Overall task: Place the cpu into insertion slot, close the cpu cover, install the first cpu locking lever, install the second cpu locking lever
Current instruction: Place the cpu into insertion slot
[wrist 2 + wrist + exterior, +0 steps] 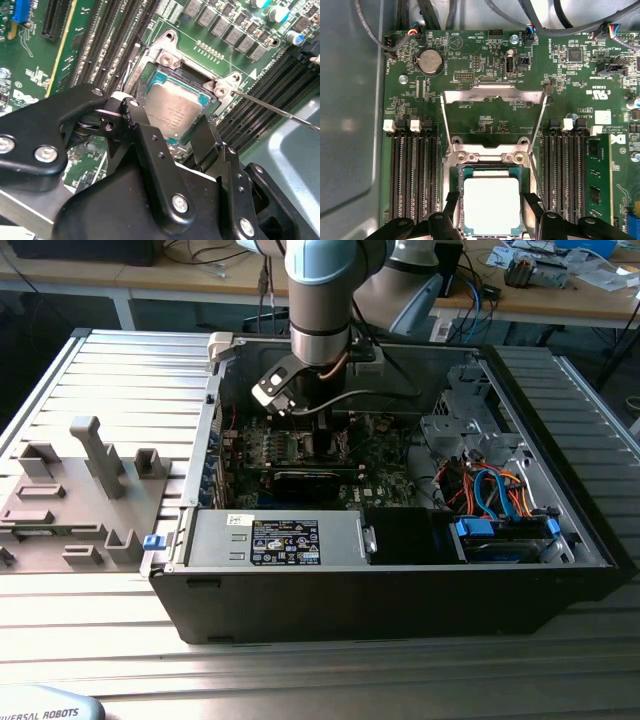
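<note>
cpu (491, 205) sat in socket (487, 149), gripper (170, 119) clamped on it, cpu cover (492, 96) flipped open, mobo (570, 80) inside pc case (400, 610)

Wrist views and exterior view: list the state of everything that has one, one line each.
small square cpu with silver-grey metal top: lying flat in the socket, uncovered.
thin silvery square cpu cover frame: open, swung up off the socket.
thin metal lever rod: unlatched, pointing away from the socket.
black gripper: down at the cpu.
black computer case: on its side, panel off.
</note>
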`<state>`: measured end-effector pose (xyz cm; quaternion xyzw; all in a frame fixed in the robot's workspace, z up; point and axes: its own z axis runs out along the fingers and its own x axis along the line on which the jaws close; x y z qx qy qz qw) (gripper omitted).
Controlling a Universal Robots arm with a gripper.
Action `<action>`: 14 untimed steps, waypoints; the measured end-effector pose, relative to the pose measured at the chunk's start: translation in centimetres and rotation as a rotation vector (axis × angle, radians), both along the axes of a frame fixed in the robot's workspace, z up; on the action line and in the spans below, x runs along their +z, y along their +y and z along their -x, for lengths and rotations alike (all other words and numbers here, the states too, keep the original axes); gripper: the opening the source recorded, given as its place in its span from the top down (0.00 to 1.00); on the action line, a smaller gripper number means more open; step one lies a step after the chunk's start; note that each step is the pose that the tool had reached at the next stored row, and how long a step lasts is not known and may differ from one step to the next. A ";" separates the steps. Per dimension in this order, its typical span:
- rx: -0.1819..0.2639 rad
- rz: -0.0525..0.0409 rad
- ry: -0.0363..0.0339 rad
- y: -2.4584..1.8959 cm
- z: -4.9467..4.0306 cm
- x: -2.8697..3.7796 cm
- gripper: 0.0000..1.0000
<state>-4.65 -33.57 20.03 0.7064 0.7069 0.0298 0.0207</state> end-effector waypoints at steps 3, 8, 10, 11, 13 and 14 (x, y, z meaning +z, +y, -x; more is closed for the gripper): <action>0.000 -0.0054 -0.0001 -0.03 0.03 0.00 0.39; 0.000 0.0059 0.0001 -0.04 0.03 0.01 0.39; 0.000 0.0413 0.0000 -0.04 0.03 0.02 0.39; 0.000 0.0486 0.0000 -0.04 0.03 0.01 0.39; 0.000 0.0358 0.0001 -0.03 0.01 0.02 0.39; 0.000 0.0244 0.0002 -0.03 0.01 0.02 0.39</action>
